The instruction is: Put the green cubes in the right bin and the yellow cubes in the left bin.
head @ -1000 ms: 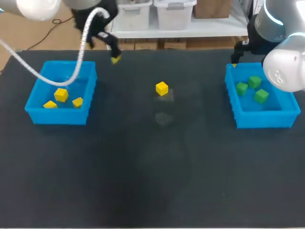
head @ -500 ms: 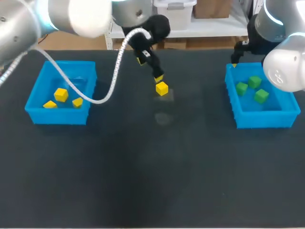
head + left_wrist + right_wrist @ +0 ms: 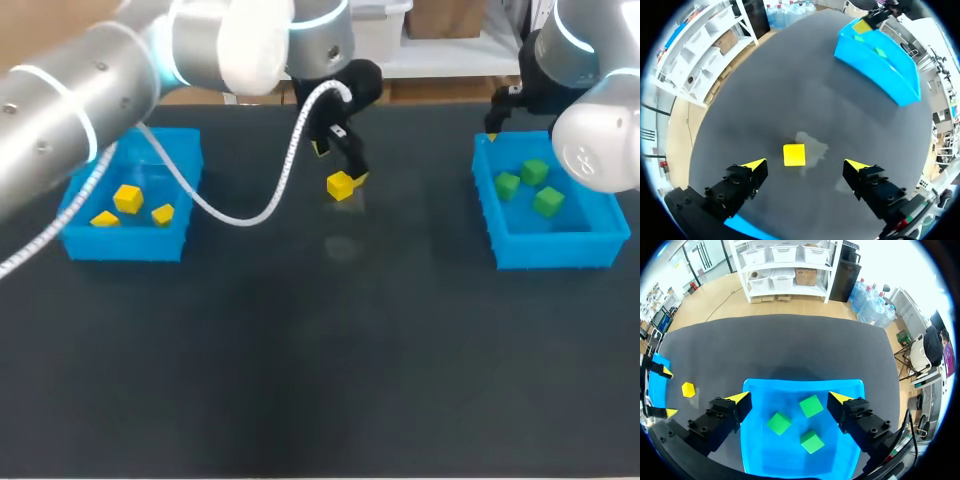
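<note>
Grippers (image 3: 806, 164) (image 3: 789, 397) gape wide; left bin (image 3: 120, 245) holds three yellow cubes (image 3: 127, 198), right bin (image 3: 555, 250) three green cubes (image 3: 548, 202).

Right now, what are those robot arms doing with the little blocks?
The left gripper hangs open above the one yellow cube on the table, not gripping yet. Three yellow cubes lie in the left bin and three green cubes in the right bin, where the right gripper hovers open.

place: robotics lab | evidence: left arm (image 3: 100, 90), right arm (image 3: 595, 130) over dark table (image 3: 320, 380) | left bin (image 3: 120, 246), right bin (image 3: 555, 250)
</note>
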Robot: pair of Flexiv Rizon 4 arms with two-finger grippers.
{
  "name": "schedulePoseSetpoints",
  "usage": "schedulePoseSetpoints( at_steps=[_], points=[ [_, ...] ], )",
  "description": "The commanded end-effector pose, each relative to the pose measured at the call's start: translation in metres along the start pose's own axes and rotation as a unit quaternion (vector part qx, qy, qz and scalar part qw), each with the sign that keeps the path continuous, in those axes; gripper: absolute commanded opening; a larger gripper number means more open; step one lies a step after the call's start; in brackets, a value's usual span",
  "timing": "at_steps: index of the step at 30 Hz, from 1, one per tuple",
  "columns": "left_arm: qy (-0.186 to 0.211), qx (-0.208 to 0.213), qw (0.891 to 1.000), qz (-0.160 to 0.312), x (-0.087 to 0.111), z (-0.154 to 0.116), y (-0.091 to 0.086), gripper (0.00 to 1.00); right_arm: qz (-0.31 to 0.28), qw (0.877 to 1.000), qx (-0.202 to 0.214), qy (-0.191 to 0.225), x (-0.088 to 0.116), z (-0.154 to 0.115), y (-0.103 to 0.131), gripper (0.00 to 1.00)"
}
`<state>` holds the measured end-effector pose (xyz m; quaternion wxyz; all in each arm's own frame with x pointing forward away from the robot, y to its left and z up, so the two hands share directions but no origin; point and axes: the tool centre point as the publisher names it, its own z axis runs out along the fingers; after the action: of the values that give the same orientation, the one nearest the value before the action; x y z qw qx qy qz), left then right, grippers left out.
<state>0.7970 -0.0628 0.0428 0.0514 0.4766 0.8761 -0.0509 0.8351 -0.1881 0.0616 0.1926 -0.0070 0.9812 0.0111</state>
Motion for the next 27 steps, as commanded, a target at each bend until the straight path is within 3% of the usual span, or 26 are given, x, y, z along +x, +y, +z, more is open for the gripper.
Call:
schedulePoseSetpoints(
  at_steps=[1, 12, 27],
  points=[
    [0.047, 0.008, 0.999, -0.003, -0.008, 0.012, 0.007, 1.0, 0.0, 1.0, 0.001, -0.002, 0.001, -0.001, 0.0, 1.0],
    [0.073, 0.013, 0.997, -0.016, 0.004, 0.035, 0.01, 1.0, 0.0, 1.0, 0.001, -0.002, 0.001, -0.001, 0.0, 1.0],
    [0.072, 0.004, 0.997, -0.024, -0.004, 0.047, 0.014, 1.0, 0.0, 1.0, 0.001, -0.002, 0.001, -0.001, 0.0, 1.0]
  ],
)
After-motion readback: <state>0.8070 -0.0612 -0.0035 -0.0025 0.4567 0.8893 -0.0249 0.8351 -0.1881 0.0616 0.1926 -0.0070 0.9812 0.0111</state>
